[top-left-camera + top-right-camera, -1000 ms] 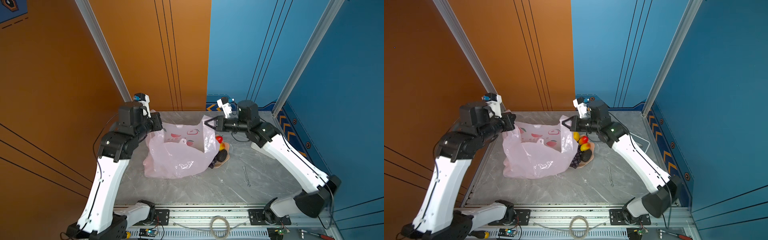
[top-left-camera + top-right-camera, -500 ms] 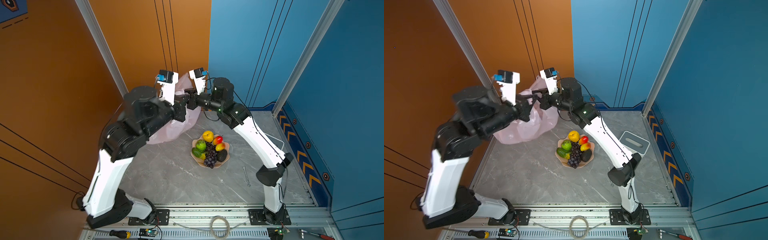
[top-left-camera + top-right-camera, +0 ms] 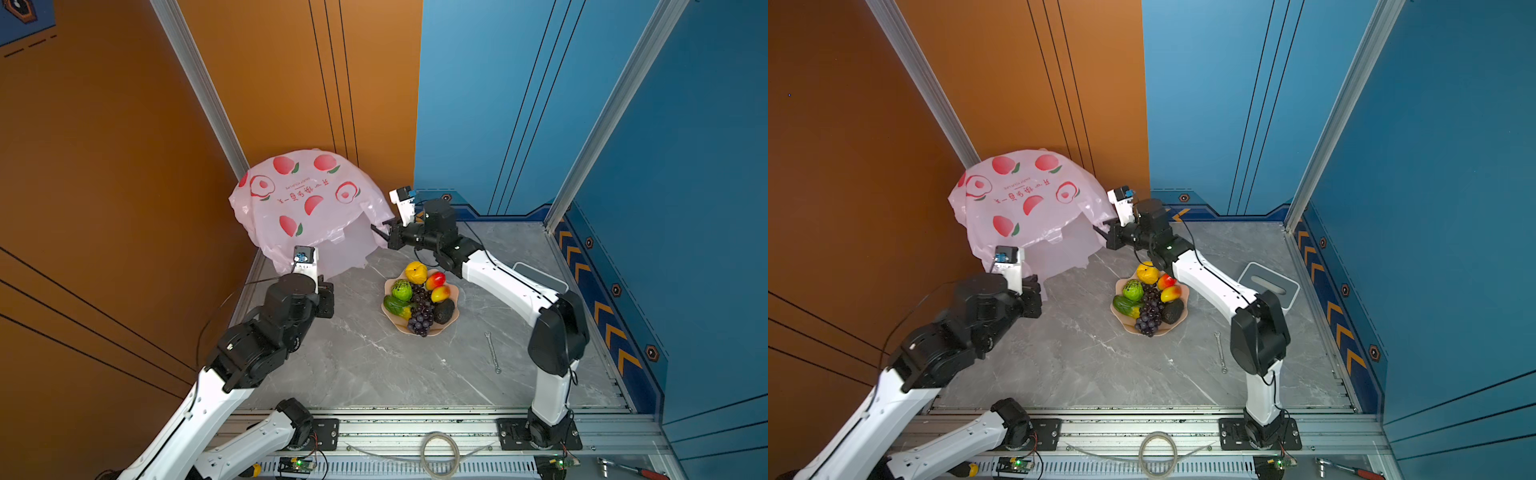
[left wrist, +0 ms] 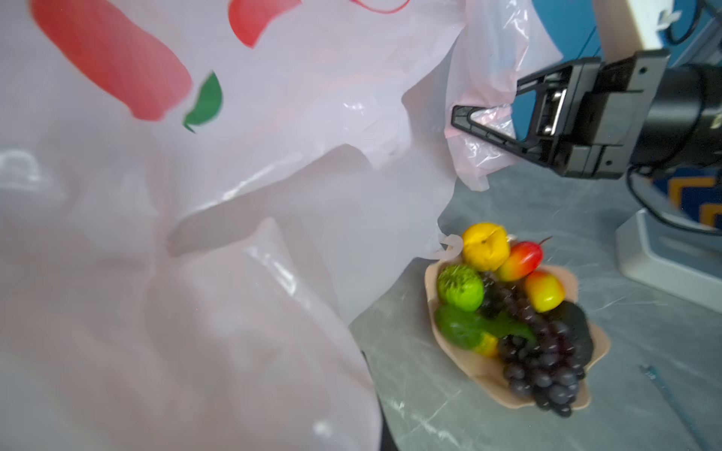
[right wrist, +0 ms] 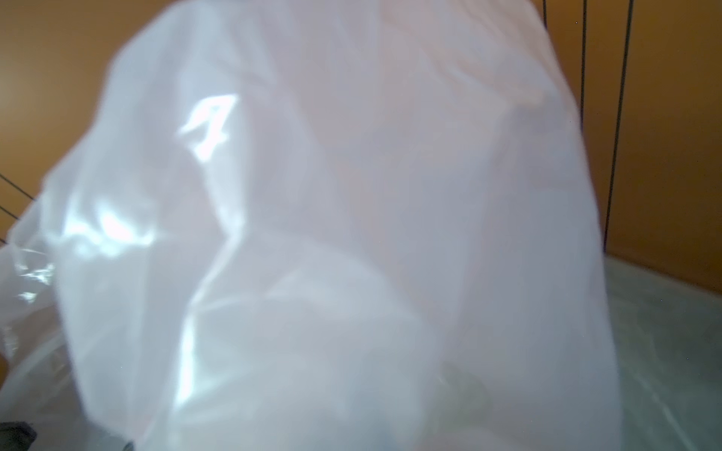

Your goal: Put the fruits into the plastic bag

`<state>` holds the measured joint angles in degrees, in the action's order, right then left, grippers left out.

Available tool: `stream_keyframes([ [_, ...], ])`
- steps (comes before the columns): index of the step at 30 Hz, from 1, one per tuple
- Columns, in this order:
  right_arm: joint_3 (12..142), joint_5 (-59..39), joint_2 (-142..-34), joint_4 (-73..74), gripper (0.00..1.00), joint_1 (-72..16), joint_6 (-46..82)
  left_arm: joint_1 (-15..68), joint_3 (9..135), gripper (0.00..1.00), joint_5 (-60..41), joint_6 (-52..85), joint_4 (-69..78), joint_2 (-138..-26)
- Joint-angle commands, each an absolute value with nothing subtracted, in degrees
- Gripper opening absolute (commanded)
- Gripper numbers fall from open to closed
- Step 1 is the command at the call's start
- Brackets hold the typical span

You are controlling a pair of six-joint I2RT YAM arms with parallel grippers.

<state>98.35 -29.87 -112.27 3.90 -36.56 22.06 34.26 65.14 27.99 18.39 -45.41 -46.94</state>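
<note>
Plastic bag (image 3: 307, 199) billowed left of centre. Right end effector (image 4: 459, 119) pinched its handle; left end effector (image 3: 325, 286) was clamped on its lower edge. Fruits (image 3: 419, 297) lay in bowl (image 3: 456, 291), centre frame.

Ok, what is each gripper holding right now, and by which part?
Both hold the plastic bag. The right gripper pinches a bunched strip at its mouth edge; the left gripper, tips hidden by film, seems to pinch the opposite edge.
</note>
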Motion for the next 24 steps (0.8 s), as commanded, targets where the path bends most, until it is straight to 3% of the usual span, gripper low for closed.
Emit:
stream_keyframes([
  [1, 98.8, -32.6, -112.1, -1.3, 0.0, -36.2, 21.4, 31.9, 59.7, 0.0, 24.5, 28.4, -48.1, -43.6],
  [10, 99.9, -30.9, -114.1, -13.6, 0.0, -35.2, 18.2, 31.4, 45.8, 0.0, 20.3, 37.2, -47.6, -36.9],
  [24, 98.5, -29.6, -112.9, -13.8, 0.0, -31.7, 20.2, 31.4, 38.8, 0.0, 12.9, 41.0, -38.0, -30.9],
])
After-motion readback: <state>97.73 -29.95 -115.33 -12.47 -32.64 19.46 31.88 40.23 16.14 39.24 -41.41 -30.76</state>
